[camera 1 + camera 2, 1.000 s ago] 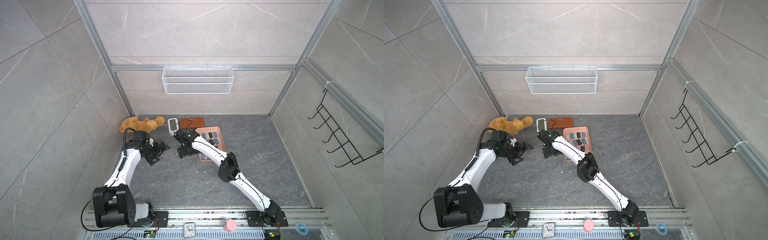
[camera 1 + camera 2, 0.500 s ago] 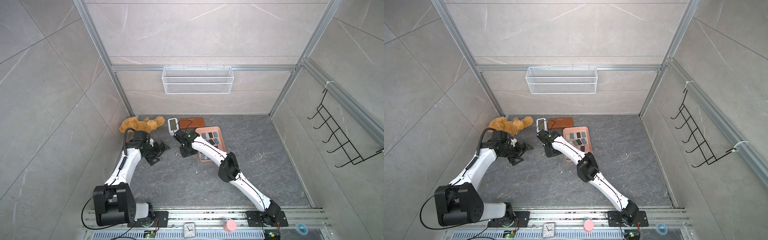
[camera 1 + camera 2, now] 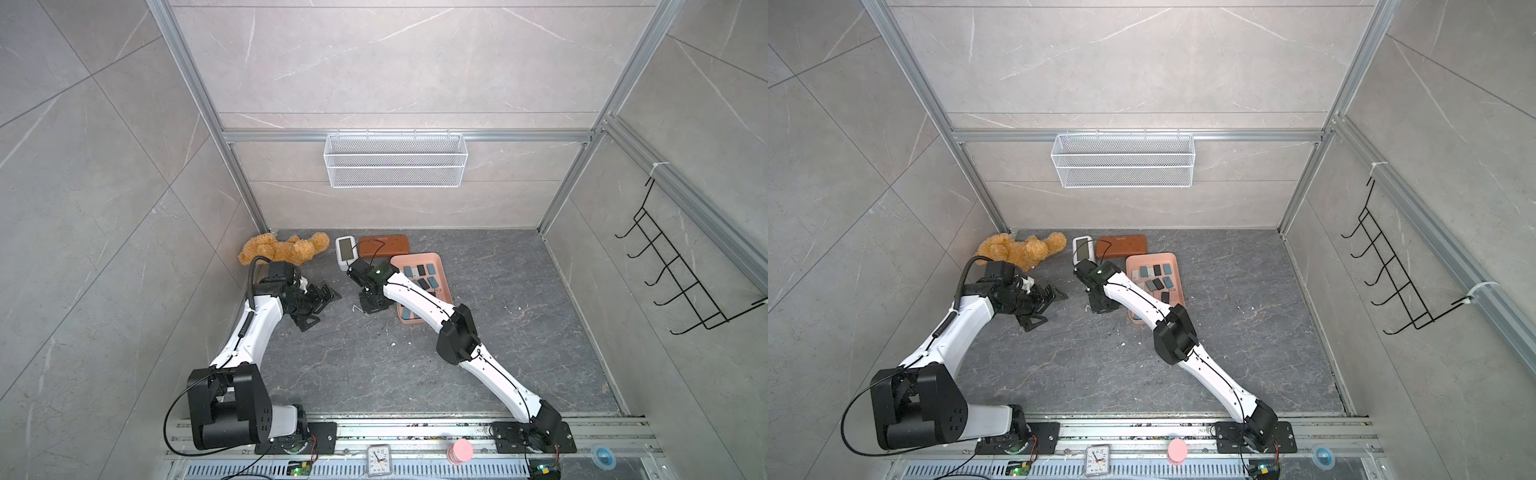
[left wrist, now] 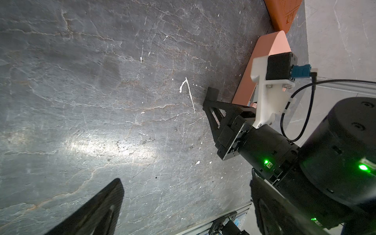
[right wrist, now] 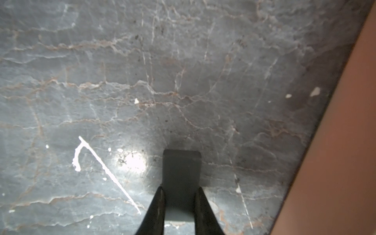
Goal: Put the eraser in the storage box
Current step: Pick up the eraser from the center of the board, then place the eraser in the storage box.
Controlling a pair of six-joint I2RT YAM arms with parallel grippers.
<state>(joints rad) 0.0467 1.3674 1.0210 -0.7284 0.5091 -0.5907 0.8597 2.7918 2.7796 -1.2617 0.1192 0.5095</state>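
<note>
The left gripper [image 3: 319,306] hangs with its 2 fingers [image 4: 91,211] spread wide above the dark floor [image 3: 353,365], and to its right the right gripper [image 5: 180,191] pinches the grey eraser [image 5: 181,168] at the floor, just outside the pink storage box [image 3: 415,257].

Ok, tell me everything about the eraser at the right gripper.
The eraser is a small dark grey rectangular block, matte, with rounded corners. It lies flat on the grey marbled floor, its long sides pinched between the black fingers of the right gripper. The salmon storage box lies beside it, not touching.
</note>
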